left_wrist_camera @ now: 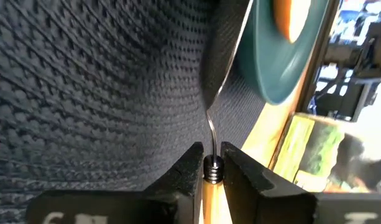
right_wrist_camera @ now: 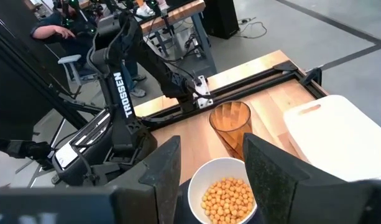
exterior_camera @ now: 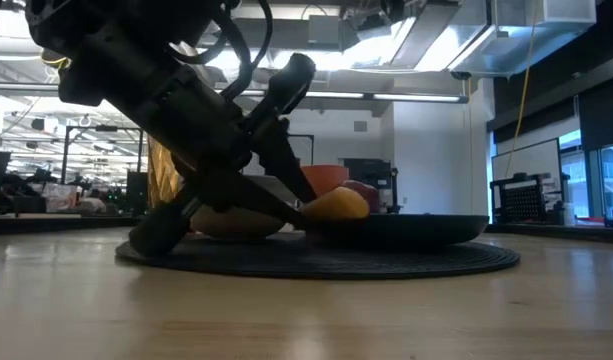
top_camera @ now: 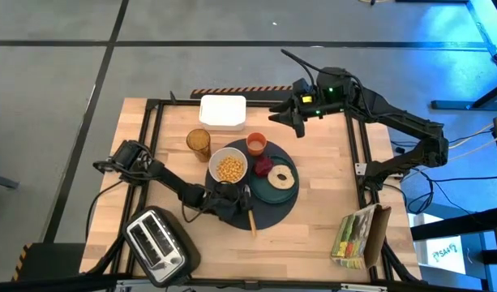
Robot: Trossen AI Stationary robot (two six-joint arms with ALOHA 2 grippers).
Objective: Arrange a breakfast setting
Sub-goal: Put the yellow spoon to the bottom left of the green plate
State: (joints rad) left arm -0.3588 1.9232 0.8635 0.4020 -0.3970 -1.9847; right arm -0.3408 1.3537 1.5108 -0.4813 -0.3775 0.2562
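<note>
A round dark-grey mat (top_camera: 268, 212) carries the white bowl (top_camera: 229, 168) of yellow cereal, the small orange cup (top_camera: 256, 144) and the teal plate (top_camera: 274, 193). The bagel (top_camera: 282, 176) and red fruit (top_camera: 263, 165) lie on the plate. The orange-handled spoon (top_camera: 251, 219) is held just above the mat's near side, beside the plate. My left gripper (top_camera: 242, 197) is shut on it, low over the mat. Above the table's far side, my right gripper (top_camera: 292, 122) hangs open with nothing between its fingers (right_wrist_camera: 159, 171). My left gripper pinches the spoon between its two fingers at the metal collar (left_wrist_camera: 212, 165), where the orange handle meets the steel stem. It comes slanting down from the table's left. The spoon's bowl (left_wrist_camera: 218, 68) reaches out over the mat (left_wrist_camera: 84, 93) beside the plate (left_wrist_camera: 283, 62).
A white lidded box (top_camera: 223, 112) and an amber glass (top_camera: 199, 142) stand beyond the mat's far left. The silver toaster (top_camera: 155, 241) sits at the near left corner and the cereal bag (top_camera: 360, 235) at the near right. A person (right_wrist_camera: 50, 28) is in the room behind.
</note>
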